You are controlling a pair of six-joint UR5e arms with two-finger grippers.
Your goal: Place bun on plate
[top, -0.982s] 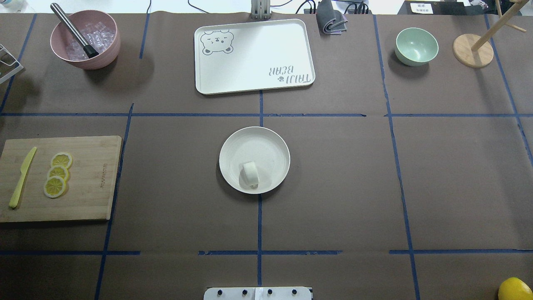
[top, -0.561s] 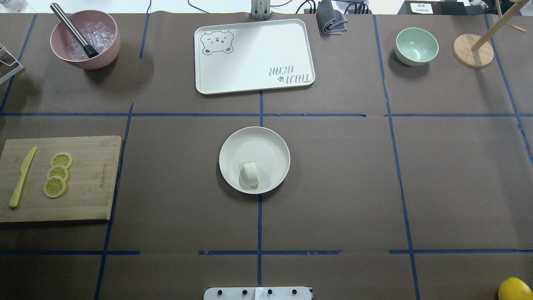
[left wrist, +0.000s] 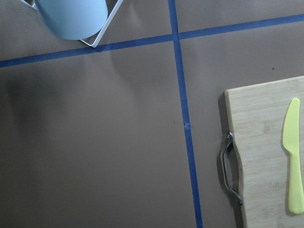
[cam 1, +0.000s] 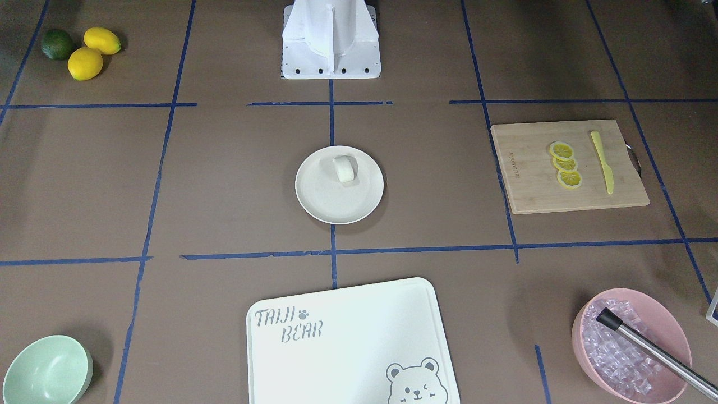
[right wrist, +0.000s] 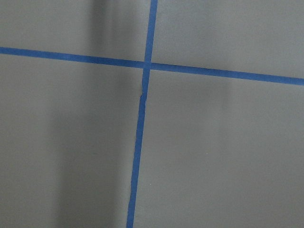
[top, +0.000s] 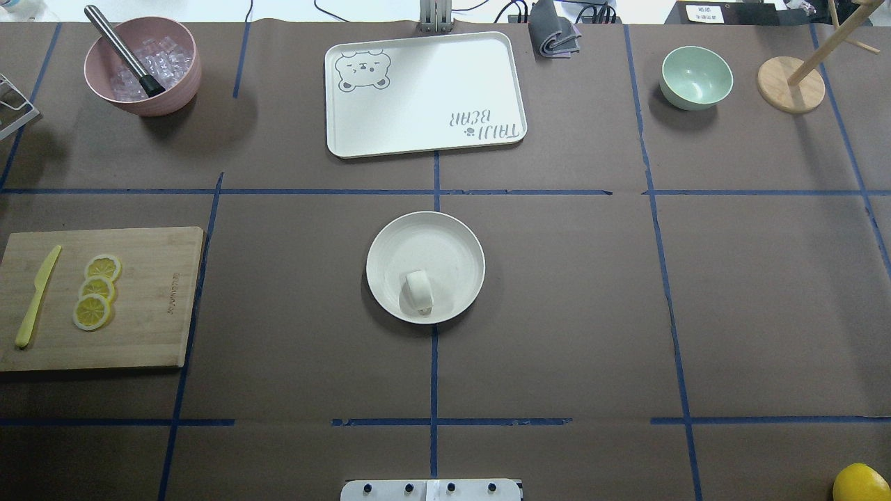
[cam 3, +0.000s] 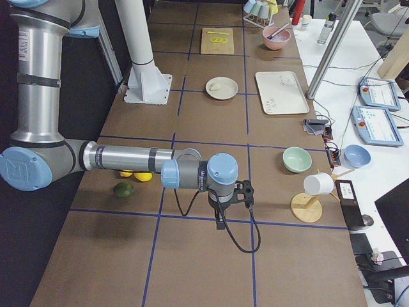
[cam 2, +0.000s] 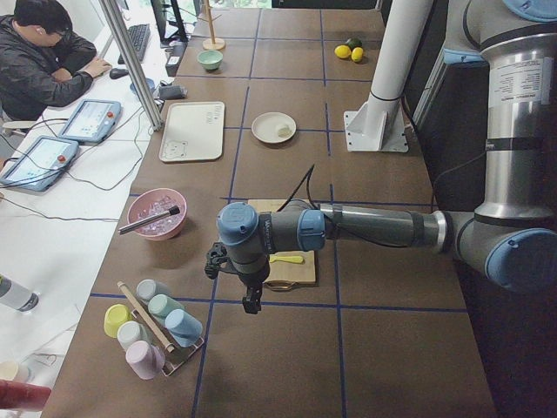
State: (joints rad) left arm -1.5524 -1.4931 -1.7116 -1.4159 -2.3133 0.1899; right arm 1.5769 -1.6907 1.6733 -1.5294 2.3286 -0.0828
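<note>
Left gripper [cam 2: 251, 302]: hangs over the brown table [top: 557, 313] just off the handled end of the cutting board [top: 153, 299], well apart from the plate. It shows only in the left side view, so I cannot tell whether its fingers are spread or pressed together. Nothing is seen in it or touching it.
Cup rack [cam 2: 157, 335]: stands near the left gripper and holds pastel cups standing upside down.
Pink bowl [top: 174, 97]: far left corner, filled with clear ice cubes [top: 163, 59]. A metal rod [top: 122, 49] leans in it.
Cutting board: bamboo, at the left edge. It carries a yellow knife [top: 38, 296] and three lemon slices [top: 97, 289] in an overlapping row.
Bear tray [top: 424, 90]: white, rectangular, far centre.
Plate [top: 445, 243]: cream-white, at the table's centre on a blue tape line.
Bun [top: 418, 292]: small, white, lies inside the plate close to the rim nearest the robot's base.
Grey cloth [top: 553, 31]: folded, at the far edge just right of the tray.
Mint-green bowl [top: 696, 101]: far right, upright.
Wooden stand [top: 790, 87]: round base, just right of the mint-green bowl.
Lemon [top: 861, 482]: whole, near right corner.
Right gripper [cam 3: 220, 220]: hangs over a tape crossing near the lime [cam 3: 123, 189], well apart from the plate. Its opening cannot be told, and nothing is seen in it.
</note>
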